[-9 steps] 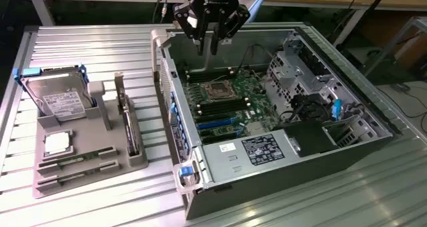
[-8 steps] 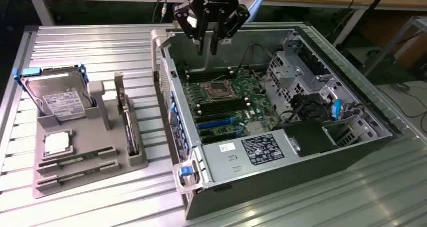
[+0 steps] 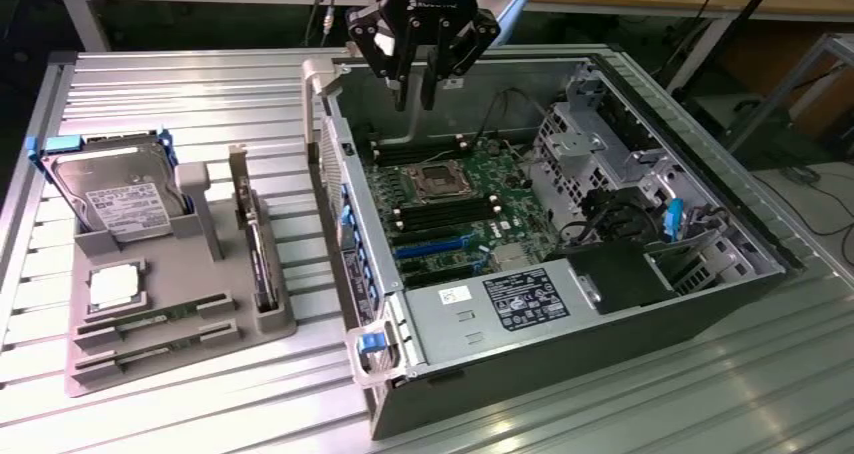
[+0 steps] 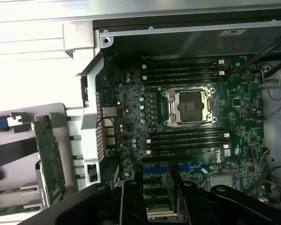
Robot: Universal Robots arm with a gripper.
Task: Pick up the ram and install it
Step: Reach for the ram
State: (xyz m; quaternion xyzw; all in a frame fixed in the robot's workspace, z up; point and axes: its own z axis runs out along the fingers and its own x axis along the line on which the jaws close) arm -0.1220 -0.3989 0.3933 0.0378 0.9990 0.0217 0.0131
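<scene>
In the exterior view the tool (image 3: 414, 96) hung open and empty over the computer case (image 3: 561, 374), well apart from the ram (image 3: 140, 325), which sat in a slot of the grey holder (image 3: 287, 319) toward eight o'clock from the tool. The stick looked light, stiff, thin and fragile, probably best pinched across its flat faces mid-length, clear of the contacts. In the wrist view the tool (image 4: 157, 206) spread empty above the motherboard (image 4: 126, 93) and its memory slots (image 4: 187, 138).
</scene>
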